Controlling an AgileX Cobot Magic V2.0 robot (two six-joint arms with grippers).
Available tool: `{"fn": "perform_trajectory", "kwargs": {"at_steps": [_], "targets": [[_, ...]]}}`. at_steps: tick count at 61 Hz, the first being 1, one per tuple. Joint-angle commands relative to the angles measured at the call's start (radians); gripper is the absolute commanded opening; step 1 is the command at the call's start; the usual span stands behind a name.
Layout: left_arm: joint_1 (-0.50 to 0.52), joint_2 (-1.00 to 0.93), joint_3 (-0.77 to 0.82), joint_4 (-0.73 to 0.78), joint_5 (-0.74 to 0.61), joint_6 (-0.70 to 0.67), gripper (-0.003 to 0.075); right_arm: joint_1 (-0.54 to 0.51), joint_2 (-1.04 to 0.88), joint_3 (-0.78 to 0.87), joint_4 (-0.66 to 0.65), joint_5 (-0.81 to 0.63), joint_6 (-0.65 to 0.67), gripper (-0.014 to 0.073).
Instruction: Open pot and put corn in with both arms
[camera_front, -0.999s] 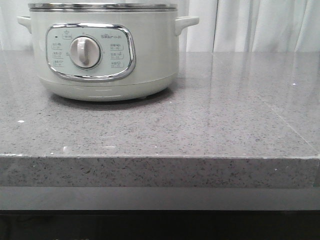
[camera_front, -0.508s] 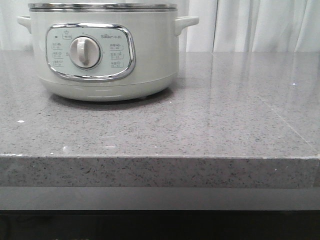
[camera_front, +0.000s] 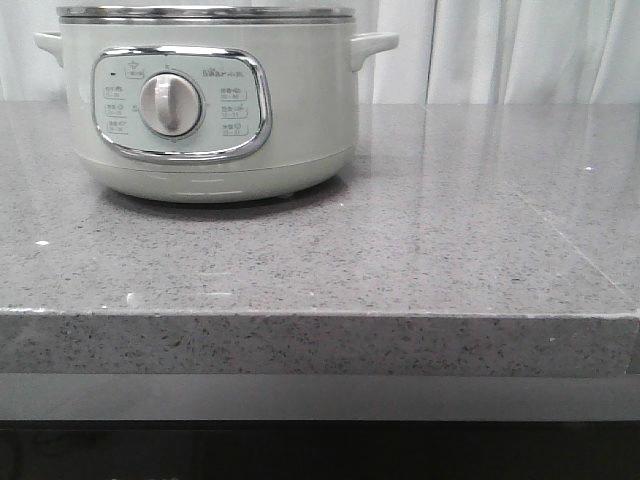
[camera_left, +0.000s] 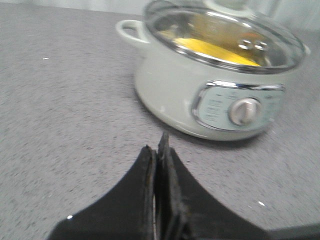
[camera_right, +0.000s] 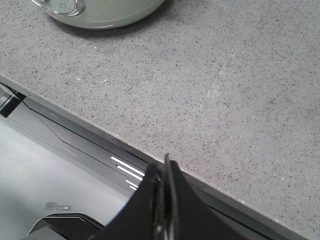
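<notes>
The pot (camera_front: 300, 120) stands at the far left of the counter, its dial (camera_front: 168, 104) facing me. Neither gripper shows in the front view. In the left wrist view the pot (camera_left: 170, 85) has its glass lid (camera_left: 225, 30) on, and a blurred yellow shape that looks like the corn (camera_left: 210, 50) shows through it, inside the pot. My left gripper (camera_left: 159, 145) is shut and empty, over the counter a short way in front of the pot. My right gripper (camera_right: 165, 162) is shut and empty over the counter's front edge, far from the pot (camera_right: 105, 12).
The grey speckled stone counter (camera_front: 420, 260) stretches to the right of the pot, with its front edge (camera_front: 320, 315) near me. A white curtain (camera_front: 500, 50) hangs behind. Dark robot base parts (camera_right: 60, 145) lie below the edge.
</notes>
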Motion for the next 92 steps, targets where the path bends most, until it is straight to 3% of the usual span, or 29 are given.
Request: {"fn": "perform_trajectory", "kwargs": {"at_steps": [1,13,37,46,59,65,77,92], "targets": [[0.083,-0.078,0.053,-0.062,-0.136,-0.003,-0.0020,-0.005,0.001,-0.027,0.006,-0.058,-0.005,-0.0068],[0.183,-0.262,0.249,-0.145,-0.231,-0.003,-0.0020,-0.005,0.001,-0.027,0.006,-0.058,-0.005,-0.0068],[0.190,-0.374,0.538,-0.161,-0.562,-0.003,-0.0020,-0.005,0.001,-0.027,0.006,-0.053,-0.005,-0.0068],[0.190,-0.374,0.534,-0.153,-0.465,-0.003,-0.0020,-0.005,0.001,-0.027,0.006,-0.052,-0.005,-0.0068],[0.190,-0.370,0.534,-0.145,-0.460,-0.003,-0.0020,-0.005,0.001,-0.027,0.006,-0.052,-0.005,-0.0068],[0.190,-0.370,0.534,-0.134,-0.478,0.013,-0.0020,-0.005,0.001,-0.027,0.006,-0.052,-0.005,-0.0068],[0.190,-0.370,0.534,-0.168,-0.597,0.247,-0.0020,-0.005,0.001,-0.027,0.006,-0.052,-0.005,-0.0068],[0.190,-0.370,0.534,-0.168,-0.684,0.259,-0.0020,-0.005,0.001,-0.027,0.006,-0.052,-0.005,-0.0068]]}}
